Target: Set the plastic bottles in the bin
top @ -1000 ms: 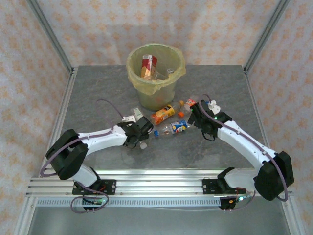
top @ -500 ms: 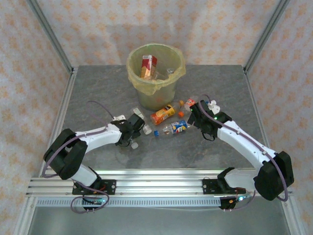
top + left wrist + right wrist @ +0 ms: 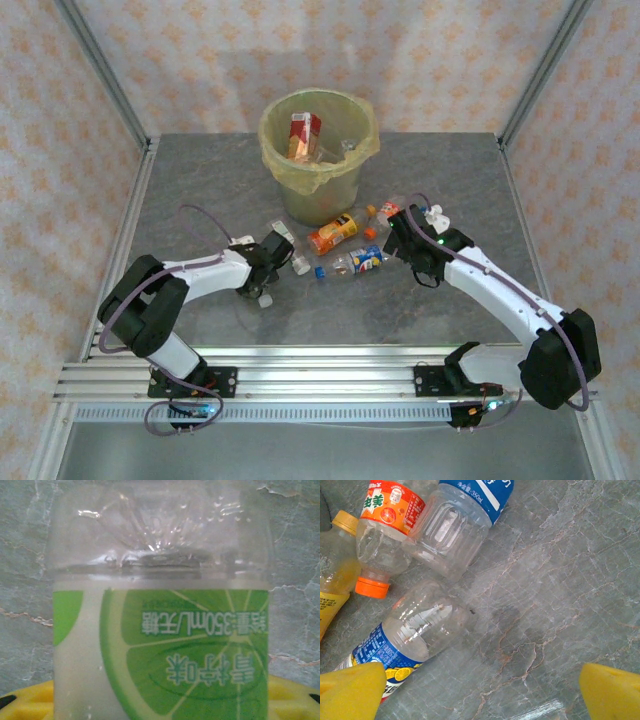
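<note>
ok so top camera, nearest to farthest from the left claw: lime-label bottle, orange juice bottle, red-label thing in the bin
1. Clear plastic bottle with lime-green label: at the left claw, between its yellow pads.
2. Orange plastic bottle: lying flat, further right.
3. Red-labelled item: farthest, inside the round yellow-green-lined bin at the back.

The left arm folds at its elbow, its forearm lying low toward 3 o'clock. The left gripper (image 3: 272,258) sets its yellow fingers (image 3: 295,696) either side of a green-labelled bottle (image 3: 165,650); whether they press it is unclear. The right arm stretches toward 10 o'clock, and the right gripper (image 3: 396,226) tilts downward, jaws wide apart.
</note>
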Robot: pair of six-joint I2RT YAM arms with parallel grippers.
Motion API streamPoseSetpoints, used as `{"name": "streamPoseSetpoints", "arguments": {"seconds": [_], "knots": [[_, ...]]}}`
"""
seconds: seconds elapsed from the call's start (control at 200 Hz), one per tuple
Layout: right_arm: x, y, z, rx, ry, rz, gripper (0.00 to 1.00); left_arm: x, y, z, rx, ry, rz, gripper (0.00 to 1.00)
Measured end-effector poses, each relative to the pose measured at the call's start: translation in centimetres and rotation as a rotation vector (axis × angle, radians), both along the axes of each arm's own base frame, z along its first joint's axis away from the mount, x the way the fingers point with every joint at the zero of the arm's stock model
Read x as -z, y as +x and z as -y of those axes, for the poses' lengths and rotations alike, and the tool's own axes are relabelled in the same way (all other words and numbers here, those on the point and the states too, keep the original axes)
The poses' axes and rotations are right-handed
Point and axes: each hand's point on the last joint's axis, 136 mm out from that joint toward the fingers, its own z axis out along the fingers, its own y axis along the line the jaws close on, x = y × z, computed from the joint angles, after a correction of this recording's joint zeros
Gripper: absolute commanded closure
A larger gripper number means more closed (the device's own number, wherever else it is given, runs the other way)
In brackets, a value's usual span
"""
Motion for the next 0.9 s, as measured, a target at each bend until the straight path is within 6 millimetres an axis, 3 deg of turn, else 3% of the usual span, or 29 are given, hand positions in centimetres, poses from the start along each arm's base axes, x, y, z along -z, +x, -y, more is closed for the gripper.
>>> {"name": "streamPoseSetpoints", "arguments": {"seconds": [0.105, 0.21, 0.515, 0.696, 0.901], "knots": [[0.0, 0.0, 0.0, 0.0, 0.0, 0.0, 0.01, -0.8, -0.2, -0.6, -0.001, 0.024, 0.008, 0.45], [0.0, 0.0, 0.0, 0.0, 0.0, 0.0, 0.01, -3.4, 0.1, -1.2, -0.005, 0.046, 0.054, 0.48], [-0.2, 0.0, 0.0, 0.001, 0.001, 0.008, 0.01, -16.3, 2.4, -1.9, 0.026, 0.051, 0.317, 0.49], [-0.4, 0.0, 0.1, 0.001, 0.005, 0.016, 0.01, -23.9, 4.3, -0.4, 0.072, -0.016, 0.468, 0.48], [-1.7, -0.2, 0.2, 0.006, 0.03, 0.06, 0.01, -30.4, 7.1, 2.6, 0.137, -0.13, 0.608, 0.49]]}}
